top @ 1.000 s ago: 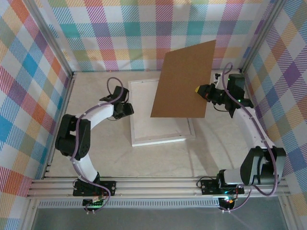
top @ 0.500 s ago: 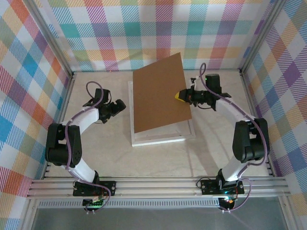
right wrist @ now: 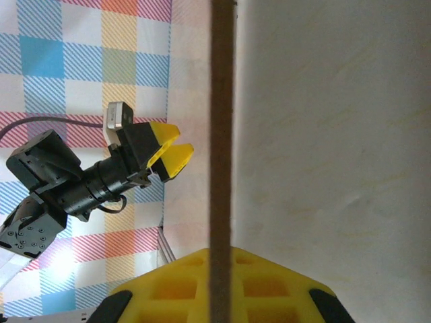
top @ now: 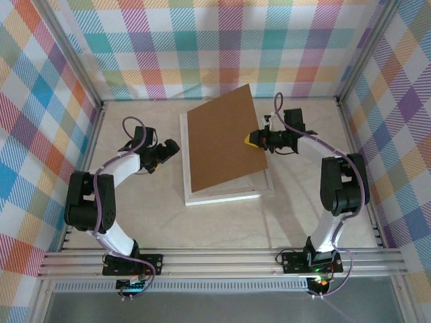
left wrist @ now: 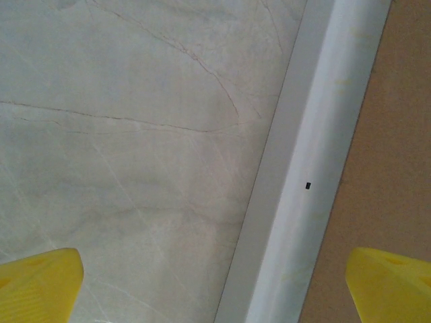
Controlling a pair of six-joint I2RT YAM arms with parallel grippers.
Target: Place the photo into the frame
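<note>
Lying flat at the middle of the table, long sides running near to far, is the large rectangular picture frame with white moulded border; its left, near and right borders show, while most of its opening is hidden, so what lies inside cannot be told. Over it slants a plain brown rectangular backing board, tilted, far right corner raised and near edge low above the frame's near border; whether it touches there cannot be told. The right gripper, yellow-fingered on a black wrist, is pressed together on the board's right edge, and its wrist view has the board edge-on between the two yellow fingers. The left gripper hovers just left of the frame's left border, apart from the board, fingers spread wide with nothing between them; its wrist view looks down on that white border and the bare surface beside it. Beneath all lies the pale beige marbled table. Pastel checked fabric walls enclose the left, far and right sides. An aluminium rail at the near edge carries both arm bases.
</note>
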